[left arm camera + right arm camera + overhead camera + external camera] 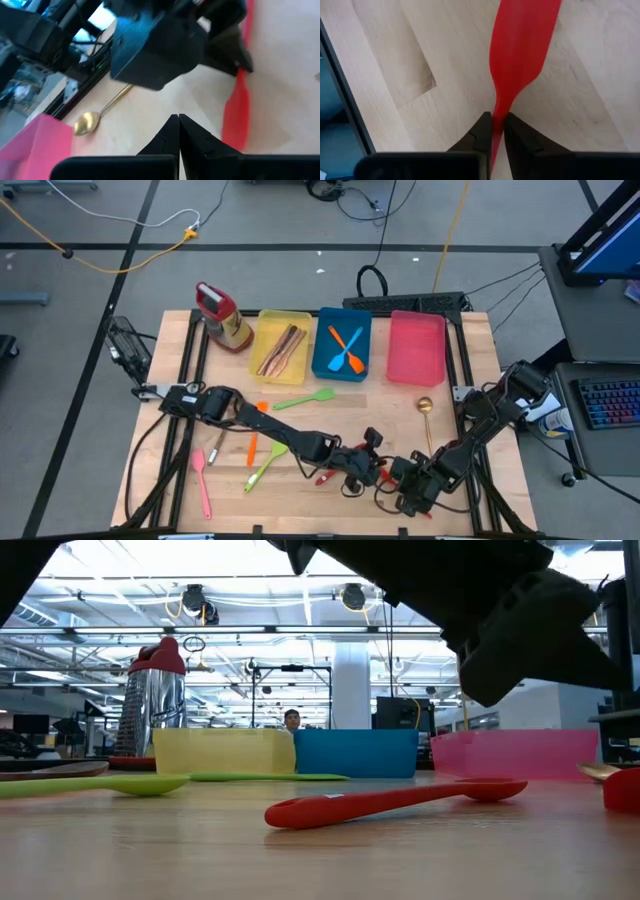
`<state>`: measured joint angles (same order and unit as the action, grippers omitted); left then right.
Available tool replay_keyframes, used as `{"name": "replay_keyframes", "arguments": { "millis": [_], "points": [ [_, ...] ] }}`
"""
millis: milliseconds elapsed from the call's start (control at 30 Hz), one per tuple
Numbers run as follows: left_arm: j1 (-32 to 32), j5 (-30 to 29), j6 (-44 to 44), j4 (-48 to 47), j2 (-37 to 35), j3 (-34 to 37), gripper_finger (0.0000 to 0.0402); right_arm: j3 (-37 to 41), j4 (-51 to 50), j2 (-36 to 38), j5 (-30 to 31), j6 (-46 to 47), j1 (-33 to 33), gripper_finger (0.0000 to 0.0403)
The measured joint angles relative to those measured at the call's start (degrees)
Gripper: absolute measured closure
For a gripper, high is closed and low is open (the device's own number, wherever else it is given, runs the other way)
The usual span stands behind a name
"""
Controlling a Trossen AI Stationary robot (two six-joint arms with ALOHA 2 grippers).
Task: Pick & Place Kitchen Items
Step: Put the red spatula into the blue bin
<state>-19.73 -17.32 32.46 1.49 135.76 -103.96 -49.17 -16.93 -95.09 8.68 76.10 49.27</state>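
The right gripper [493, 131] is low at the table's front edge, right of centre, with its jaws clenched on the thin handle of a red spatula [520, 45]; the blade lies flat on the wood ahead of the fingers. The left gripper [178, 131] is very near it, jaws pressed together w/ nothing between them, its tips just beside the same red utensil.

I judge the step is lifting this spatula for a tray. To do it well: keep the grip firm, since the handle is slim and can twist; raise straight up before any sideways move; the left arm should stay close to take the spatula, though both wrists crowd one spot. The pink tray [417, 348] looks nearest, approx. behind the right arm. Another red spoon [390, 800] lies nearby, so avoid sweeping it.
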Motion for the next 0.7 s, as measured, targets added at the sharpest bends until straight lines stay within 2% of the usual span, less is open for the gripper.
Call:
{"name": "replay_keyframes", "arguments": {
  "millis": [233, 533, 700],
  "points": [
    [-2.0, -11.4, 1.0, -1.6, -1.0, 0.1, 0.04, 0.2, 2.4, 0.5, 1.0, -4.4, 0.3, 0.038],
    [-3.5, -14.1, -7.6, -11.8, -9.5, 0.0, 0.0396, 0.2, 2.1, 4.4, 12.4, -12.1, -1.2, 0.0388],
    [-3.1, -14.4, -8.4, -16.9, -12.7, 0.0, 0.0352, 0.2, 2.1, 5.1, 16.7, -18.9, -4.2, 0.0388]
  ]
}}
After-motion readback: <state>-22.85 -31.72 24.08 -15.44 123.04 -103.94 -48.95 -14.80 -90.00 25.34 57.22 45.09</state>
